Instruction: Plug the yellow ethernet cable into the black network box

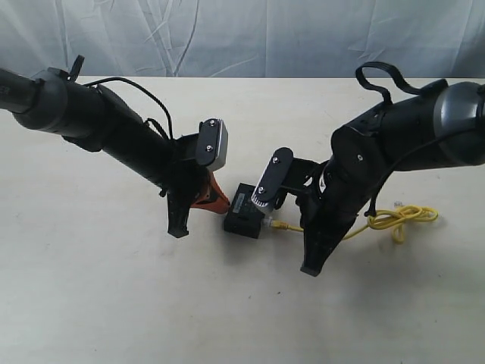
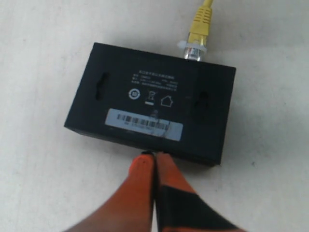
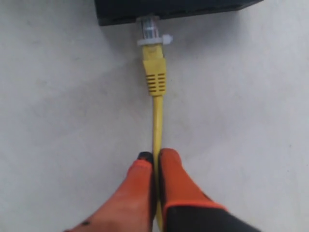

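Gripping yellow ethernet cable [image 3: 157,116] in R jaws, L jaws closed at black network box [image 2: 149,104]

You cannot read the blurred print on the pale label [image 2: 145,124] of the black network box [image 2: 116,96]. The left wrist view cuts the yellow ethernet cable [image 2: 203,19] off just past its plug. The right wrist view shows only one side of the box, and the cable vanishes between the pressed-together jaws of the right gripper [image 3: 153,155]. In the exterior view that arm hides those jaws, and how deep the plug sits is too small to tell.
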